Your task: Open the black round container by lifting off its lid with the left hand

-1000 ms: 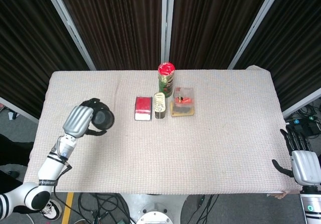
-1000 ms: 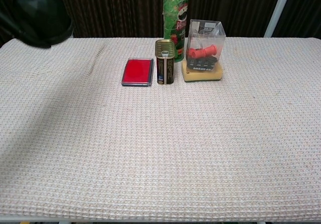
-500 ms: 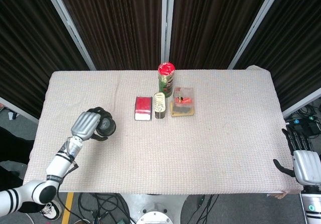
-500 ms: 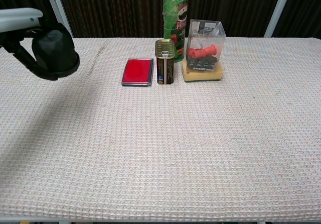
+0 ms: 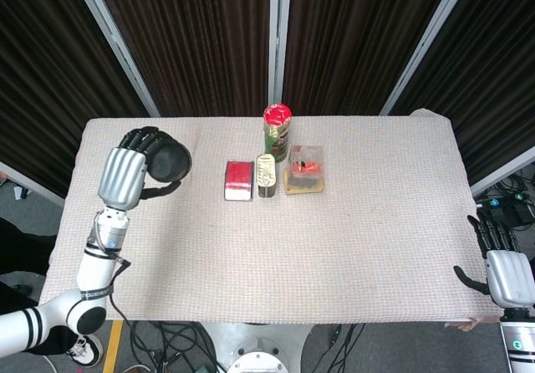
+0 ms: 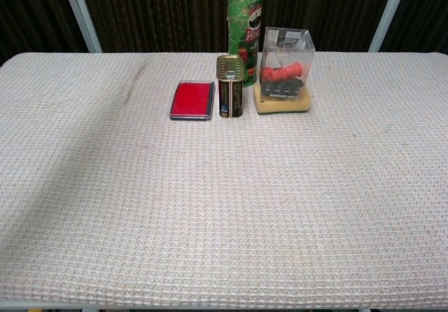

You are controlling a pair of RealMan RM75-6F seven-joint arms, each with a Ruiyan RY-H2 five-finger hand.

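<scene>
1. Black round container [image 5: 170,162]: held in the left hand [image 5: 127,174], over the left part of the table [image 5: 376,247], toward the far side. Fingers wrap over its top, thumb curls below it. Seen in head view only; chest view shows neither container nor hand. Cannot tell whether a lid sits on it.
2. Right hand [image 5: 505,274]: at the table's near right corner, off the edge, holding nothing, fingers loosely spread.
3. Near half of the table: bare woven cloth, pale.
4. Mid-table row, left to right: flat red tin [image 6: 192,100], lying down; small upright can [image 6: 230,86] just beside it; clear plastic box [image 6: 283,71] with red and black bits inside, standing on a yellow sponge-like base.
5. Behind the can: tall green tube with red top [image 6: 244,22], upright, close to the far edge.
6. Beyond the table: dark curtains [image 5: 192,38], pale metal posts.
</scene>
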